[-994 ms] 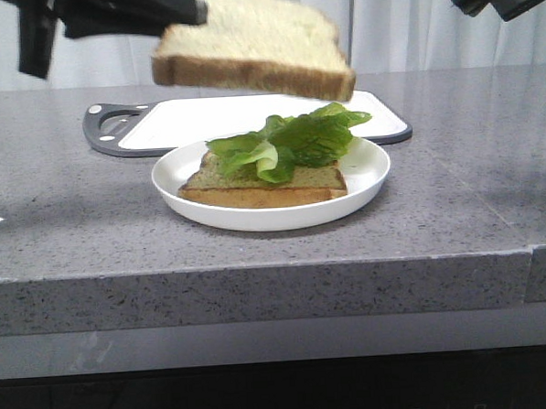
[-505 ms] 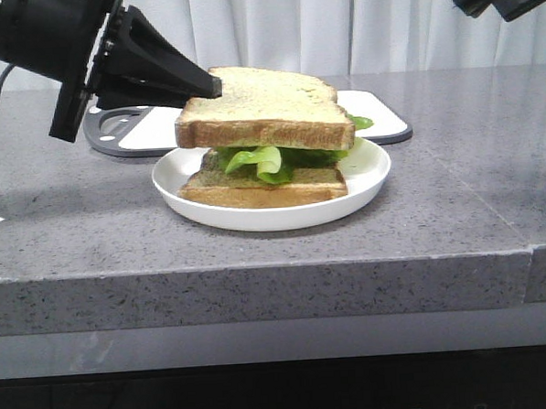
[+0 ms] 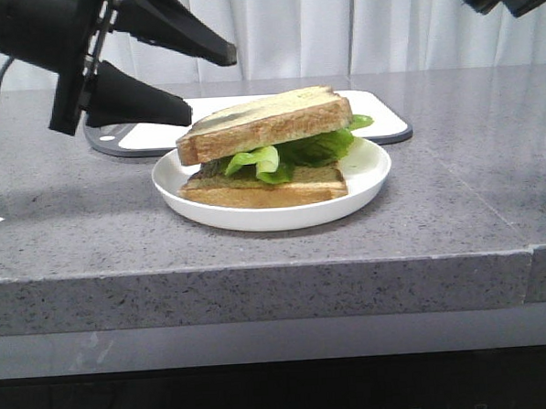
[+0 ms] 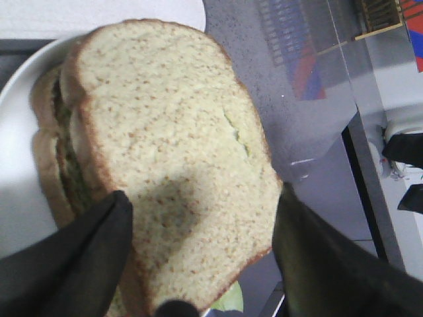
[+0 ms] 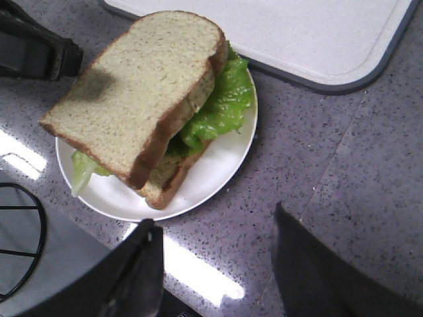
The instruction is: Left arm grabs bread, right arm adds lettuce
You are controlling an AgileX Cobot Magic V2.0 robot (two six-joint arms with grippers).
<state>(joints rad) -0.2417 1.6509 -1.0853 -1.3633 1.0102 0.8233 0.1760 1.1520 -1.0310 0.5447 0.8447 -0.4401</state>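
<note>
The bread (image 3: pixel 269 122) lies tilted on the lettuce (image 3: pixel 309 149), which rests on a lower slice (image 3: pixel 263 188) on a white plate (image 3: pixel 368 183). My left gripper (image 3: pixel 214 86) is open just left of the bread, one finger above its level and one beside it, not gripping it. In the left wrist view the bread (image 4: pixel 172 145) fills the space between the spread fingers (image 4: pixel 79 257) of the left gripper (image 4: pixel 203 197). My right gripper (image 5: pixel 217 219) is open and empty, high at the right above the counter. It looks down on the bread (image 5: pixel 132 92), the lettuce (image 5: pixel 221 105) and the plate (image 5: pixel 211 175).
A white cutting board with a grey rim (image 3: pixel 114 139) lies behind the plate; it also shows in the right wrist view (image 5: pixel 297 33). The grey stone counter ends at a front edge (image 3: pixel 258 260). A white curtain hangs behind.
The left gripper lowered the bread onto the lettuce and opened. The bread now rests tilted on the stack, free of the fingers. The right arm stayed high at the right.
</note>
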